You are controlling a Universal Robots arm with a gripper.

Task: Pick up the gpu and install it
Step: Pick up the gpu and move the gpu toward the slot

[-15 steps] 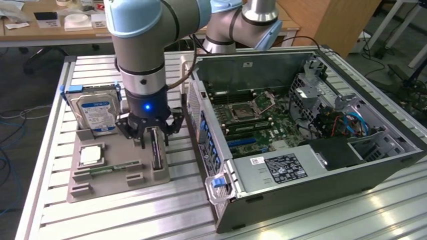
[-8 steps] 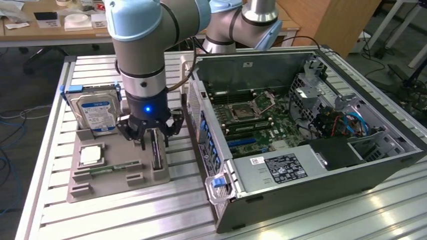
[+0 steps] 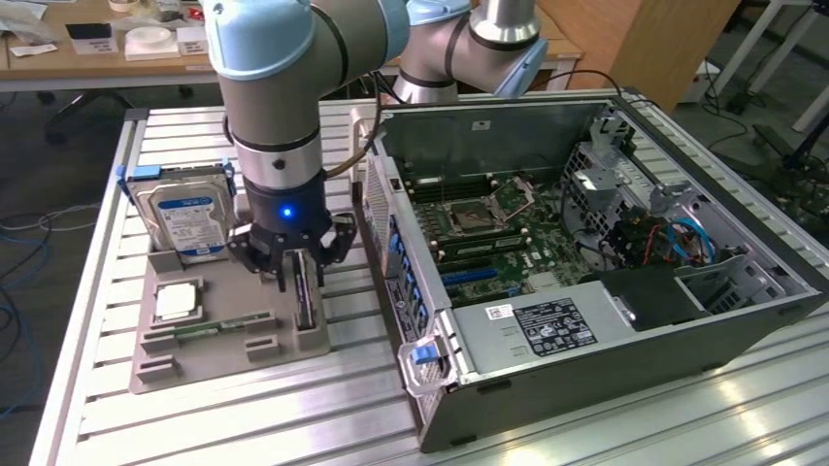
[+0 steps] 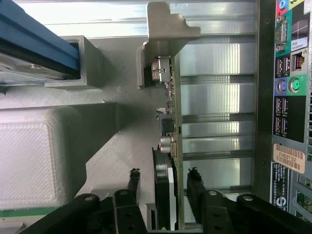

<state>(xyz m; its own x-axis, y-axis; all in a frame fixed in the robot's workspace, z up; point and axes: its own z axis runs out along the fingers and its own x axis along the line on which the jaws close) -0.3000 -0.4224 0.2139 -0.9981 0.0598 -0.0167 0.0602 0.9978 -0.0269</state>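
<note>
The gpu stands on its edge in a slot of the grey holder tray, at the tray's side nearest the computer case. My gripper hangs straight down over it. In the wrist view the gpu runs away from me, its silver-grey bracket at the far end. The gripper is open, with one black finger on each side of the card and a small gap showing on both sides.
The tray also holds a silver hard drive with a blue-white label, a square processor and a green memory stick. The open computer case lies close on the exterior view's right, its motherboard exposed. The case's port panel is beside the card.
</note>
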